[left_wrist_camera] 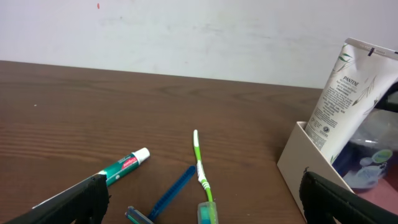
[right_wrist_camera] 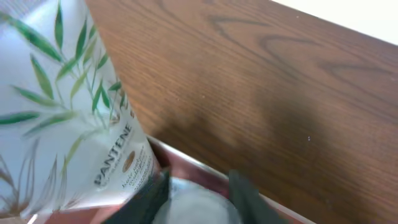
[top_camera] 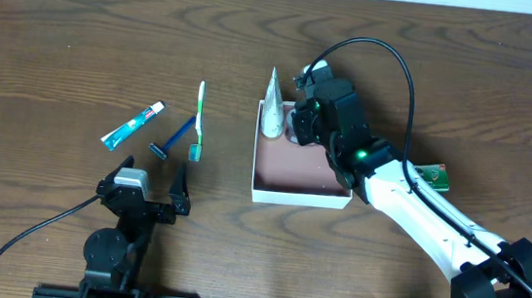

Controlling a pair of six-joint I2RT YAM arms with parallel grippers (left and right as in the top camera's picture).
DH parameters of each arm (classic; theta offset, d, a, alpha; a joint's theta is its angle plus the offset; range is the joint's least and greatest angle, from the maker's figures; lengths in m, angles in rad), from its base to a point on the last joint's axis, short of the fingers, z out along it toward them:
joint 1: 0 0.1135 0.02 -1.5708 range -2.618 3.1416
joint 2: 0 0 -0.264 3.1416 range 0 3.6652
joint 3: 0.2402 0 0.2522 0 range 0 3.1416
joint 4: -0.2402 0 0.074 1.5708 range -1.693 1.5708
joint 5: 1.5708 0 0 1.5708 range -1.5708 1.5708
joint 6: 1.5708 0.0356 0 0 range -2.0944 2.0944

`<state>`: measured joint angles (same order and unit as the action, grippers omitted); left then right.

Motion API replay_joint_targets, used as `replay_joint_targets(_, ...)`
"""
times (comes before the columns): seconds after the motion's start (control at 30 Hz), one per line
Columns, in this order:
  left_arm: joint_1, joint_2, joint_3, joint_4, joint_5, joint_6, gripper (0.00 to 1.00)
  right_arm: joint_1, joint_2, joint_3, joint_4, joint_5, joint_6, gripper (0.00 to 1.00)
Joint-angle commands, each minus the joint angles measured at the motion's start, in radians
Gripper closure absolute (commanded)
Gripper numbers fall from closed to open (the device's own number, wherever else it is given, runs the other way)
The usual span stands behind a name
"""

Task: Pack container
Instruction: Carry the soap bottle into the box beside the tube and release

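The container [top_camera: 301, 193], a shallow white-walled box with a pinkish-brown floor, sits mid-table. A white Pantene tube [top_camera: 272, 109] stands tilted in its back left corner. My right gripper [top_camera: 302, 125] reaches into the back of the box beside the tube. In the right wrist view its fingers [right_wrist_camera: 196, 196] are opening around a pale round item [right_wrist_camera: 193, 208], with the tube [right_wrist_camera: 68, 112] at the left. My left gripper [top_camera: 150, 195] is open and empty, in front of a toothpaste tube [top_camera: 132, 124], a blue razor [top_camera: 173, 139] and a green toothbrush [top_camera: 198, 121] lying left of the box.
A green packet [top_camera: 433, 175] lies right of the box, partly behind the right arm. In the left wrist view the toothpaste [left_wrist_camera: 124, 167], razor [left_wrist_camera: 165, 199] and toothbrush [left_wrist_camera: 200, 165] lie between the fingers, with the box wall [left_wrist_camera: 298, 163] at the right.
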<state>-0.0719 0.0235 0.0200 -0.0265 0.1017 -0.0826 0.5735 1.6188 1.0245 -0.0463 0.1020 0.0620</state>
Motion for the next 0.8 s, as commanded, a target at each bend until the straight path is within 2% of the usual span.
replay_joint_targets(0.0,0.006,0.000,-0.015,-0.036,0.018,-0.009,0.02,0.007,-0.010,0.008,0.014,0.000,-0.019,0.58)
replay_joint_targets(0.4,0.006,0.000,-0.015,-0.036,0.018,-0.009,0.02,0.000,-0.079,0.011,0.057,0.008,-0.026,0.36)
replay_joint_targets(0.6,0.006,0.000,-0.015,-0.036,0.018,-0.009,0.02,-0.032,-0.260,0.012,0.005,0.077,-0.026,0.28)
replay_joint_targets(0.77,0.006,0.000,-0.015,-0.036,0.018,-0.009,0.02,-0.073,-0.485,0.015,-0.190,0.158,0.040,0.25)
